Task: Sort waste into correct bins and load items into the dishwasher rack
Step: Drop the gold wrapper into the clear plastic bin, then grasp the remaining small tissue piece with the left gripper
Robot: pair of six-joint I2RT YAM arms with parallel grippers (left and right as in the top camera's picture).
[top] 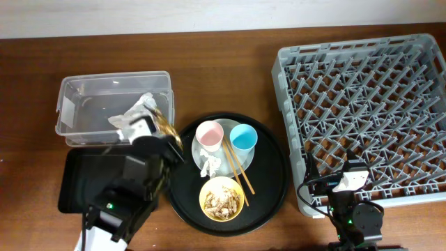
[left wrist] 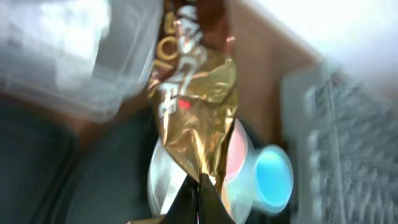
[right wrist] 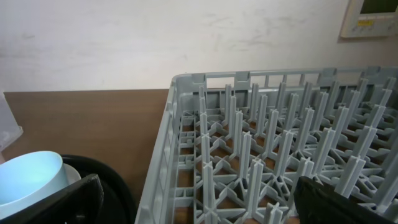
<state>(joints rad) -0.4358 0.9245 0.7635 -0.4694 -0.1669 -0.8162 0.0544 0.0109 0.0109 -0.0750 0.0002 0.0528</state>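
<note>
One corner only: left gripper (left wrist: 200,196) is pinching wrapper (left wrist: 193,93) mid-frame, risking slipping short of tub (top: 115,77); right gripper (right wrist: 199,211) is gaping empty.

I noted a brown wooden table (top: 230,70). Four things sat directly on it:
- clear tub (top: 115,75) at 10 o'clock
- shallow black tray (top: 73,181) at 8 o'clock
- round black tray (top: 272,174) near 6 o'clock
- grey rack (top: 362,111) at 3 o'clock, just beside the round tray
</note>
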